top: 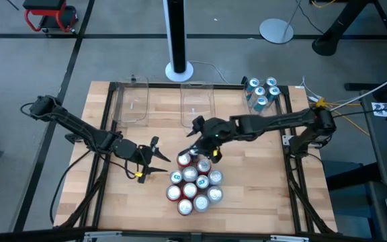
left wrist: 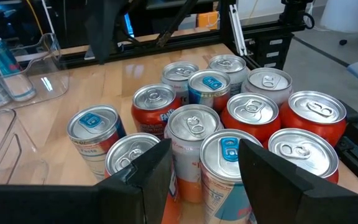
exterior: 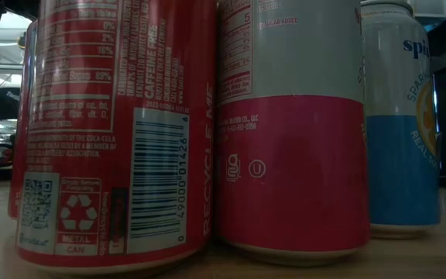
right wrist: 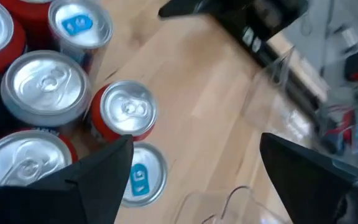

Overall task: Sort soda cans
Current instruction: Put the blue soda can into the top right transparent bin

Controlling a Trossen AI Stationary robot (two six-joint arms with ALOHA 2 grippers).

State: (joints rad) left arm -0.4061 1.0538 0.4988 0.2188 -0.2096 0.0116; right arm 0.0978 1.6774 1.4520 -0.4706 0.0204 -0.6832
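12 cans (top: 195, 185) clustered, 5 cans (top: 261, 93) in bin (top: 276, 98), 2 bins (top: 132, 101) bare.

low view: soda cans (exterior: 285, 132) cut off at top | table beyond hidden

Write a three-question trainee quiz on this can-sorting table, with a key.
1. True or false: the rightmost clear bin already holds teal cans.
2. Which hand is over the far edge of the can cluster: A left, B right?
3. Fill in: the left hand holds ____.

Key: 1 true. 2 B, the right hand, open. 3 nothing; it sits open beside the cluster.
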